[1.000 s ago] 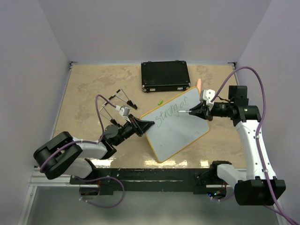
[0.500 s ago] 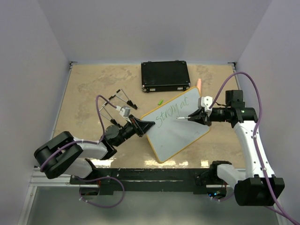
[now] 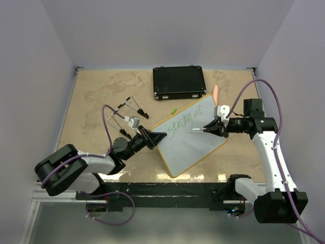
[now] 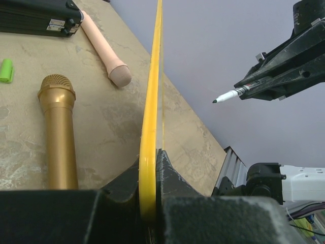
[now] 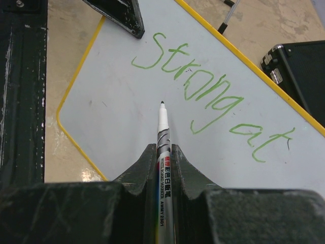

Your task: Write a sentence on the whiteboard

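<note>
We see one whiteboard lying askew in the middle of the desk, and on it the sentence, so far "Strong at" in green. The left pincer is clenched on its yellow rim at the left corner. The right pincer grasps one marker, with the tip held off the board below the words. Around the board lie one black case, one gold microphone, one pink microphone and one small green piece.

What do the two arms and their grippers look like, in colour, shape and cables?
The left arm and the right arm have white links and black rounded joints. Each carries a loose purple cable. The left gripper and the right gripper have black wedge-shaped fingers, with a small white block behind.
</note>
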### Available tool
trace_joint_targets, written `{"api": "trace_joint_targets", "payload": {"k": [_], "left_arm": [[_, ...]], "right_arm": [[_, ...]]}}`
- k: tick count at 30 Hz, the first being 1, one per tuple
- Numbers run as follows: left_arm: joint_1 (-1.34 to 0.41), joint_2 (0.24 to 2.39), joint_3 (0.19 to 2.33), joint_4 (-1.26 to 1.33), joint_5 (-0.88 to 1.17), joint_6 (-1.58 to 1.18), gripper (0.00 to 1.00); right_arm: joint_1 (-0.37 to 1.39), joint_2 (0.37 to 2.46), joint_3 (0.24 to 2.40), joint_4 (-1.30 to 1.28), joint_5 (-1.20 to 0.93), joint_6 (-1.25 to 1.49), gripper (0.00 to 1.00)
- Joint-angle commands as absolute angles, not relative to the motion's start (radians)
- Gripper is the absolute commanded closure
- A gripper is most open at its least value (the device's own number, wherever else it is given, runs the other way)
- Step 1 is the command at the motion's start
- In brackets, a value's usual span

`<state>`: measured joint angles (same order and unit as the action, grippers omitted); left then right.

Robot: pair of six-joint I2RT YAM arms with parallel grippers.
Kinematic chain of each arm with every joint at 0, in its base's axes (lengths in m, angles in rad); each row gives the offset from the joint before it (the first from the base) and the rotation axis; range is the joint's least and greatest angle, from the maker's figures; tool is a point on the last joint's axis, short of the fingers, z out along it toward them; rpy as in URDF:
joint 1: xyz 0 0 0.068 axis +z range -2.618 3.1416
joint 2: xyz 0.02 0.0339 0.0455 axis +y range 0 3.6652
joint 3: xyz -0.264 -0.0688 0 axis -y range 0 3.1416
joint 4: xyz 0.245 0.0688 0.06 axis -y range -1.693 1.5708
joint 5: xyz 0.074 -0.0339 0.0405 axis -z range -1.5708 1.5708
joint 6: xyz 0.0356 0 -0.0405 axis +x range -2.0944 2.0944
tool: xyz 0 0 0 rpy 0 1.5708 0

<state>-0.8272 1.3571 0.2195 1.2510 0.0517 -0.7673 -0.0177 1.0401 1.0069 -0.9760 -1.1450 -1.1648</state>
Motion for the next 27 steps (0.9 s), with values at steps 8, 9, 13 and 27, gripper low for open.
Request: {"api": "trace_joint_targets", "payload": {"k": [8,9,13,27], "left_arm": [[-0.830,1.344,0.201,1.243,0.028,-0.686,1.00],[-0.828,1.342,0.201,1.243,0.029,-0.687,1.00],[-0.830,1.339,0.195,1.244,0.026,-0.699,1.00],[-0.841,1.437,0.255,1.293,0.003,-0.747,1.00]], "right_arm": [[-0.017,1.019,0.988,-0.946,-1.175,-1.129,1.00],[-0.017,1.019,0.986,-0.948,-1.175,-1.131,1.00],[-0.015,1.025,0.989,-0.962,-1.177,-1.144,1.00],[0.063,1.083,1.038,-1.115,-1.132,-1.353,1.00]]}}
